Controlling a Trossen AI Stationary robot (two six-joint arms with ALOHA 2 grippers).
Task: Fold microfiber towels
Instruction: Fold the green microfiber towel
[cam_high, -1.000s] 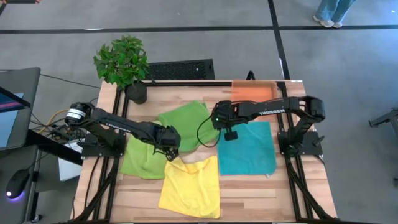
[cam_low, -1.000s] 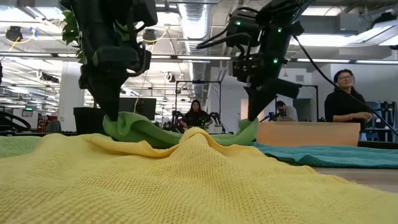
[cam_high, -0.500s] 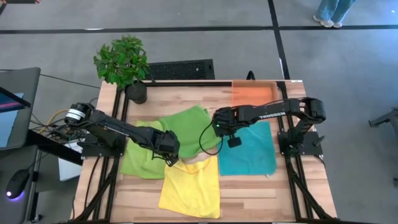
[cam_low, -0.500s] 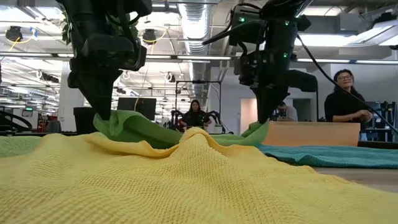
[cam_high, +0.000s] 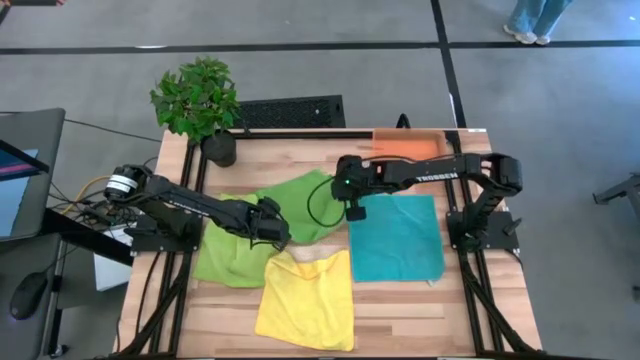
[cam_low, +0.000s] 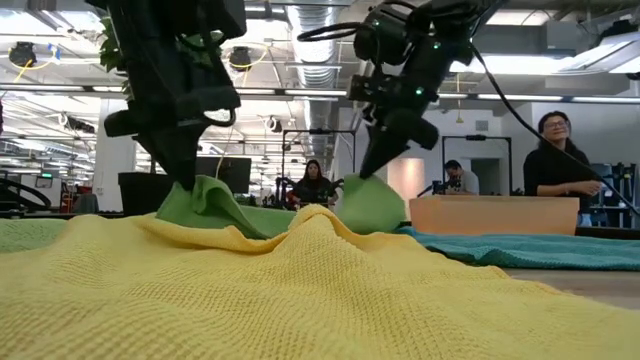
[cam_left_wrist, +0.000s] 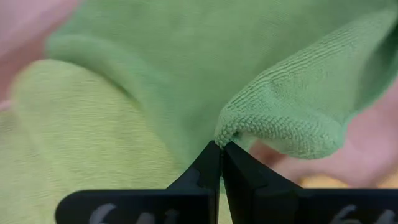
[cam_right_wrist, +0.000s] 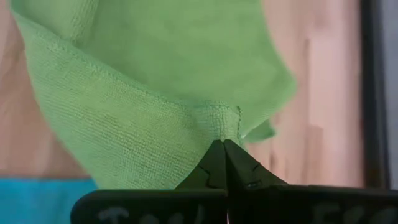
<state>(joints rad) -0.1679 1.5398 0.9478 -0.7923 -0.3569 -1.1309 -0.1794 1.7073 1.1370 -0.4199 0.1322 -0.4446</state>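
A green microfiber towel (cam_high: 297, 200) lies mid-table, its far part on the wood and its near edge raised. My left gripper (cam_high: 270, 230) is shut on its near left corner, and my right gripper (cam_high: 347, 200) is shut on its near right corner. A lime towel (cam_high: 225, 258) lies flat at the left, partly under the green one. A yellow towel (cam_high: 305, 298) lies at the near edge, and a teal towel (cam_high: 397, 238) lies flat at the right. My left gripper pinches the green towel's corner (cam_left_wrist: 235, 129) between its two fingertips (cam_left_wrist: 211, 163), coming steeply from above. The corner is lifted off the table and the cloth sags away from it (cam_low: 205, 200). My right gripper pinches the towel's other near corner (cam_right_wrist: 225, 122) at its hemmed edge, between its fingertips (cam_right_wrist: 214, 160), slanting down from the right. That corner is raised (cam_low: 368, 200) and the cloth hangs in a fold below it.
An orange tray (cam_high: 405, 148) sits at the far right corner, a potted plant (cam_high: 200, 100) at the far left. Bare wood shows along the near edge on both sides of the yellow towel. People sit in the room beyond the table (cam_low: 553, 160).
My right gripper has swung toward the table's left and far edge, carrying its corner of the green towel inward, so the near edge bunches up between the grippers. My left gripper has rolled at the wrist while staying about where it was. Both have stayed shut.
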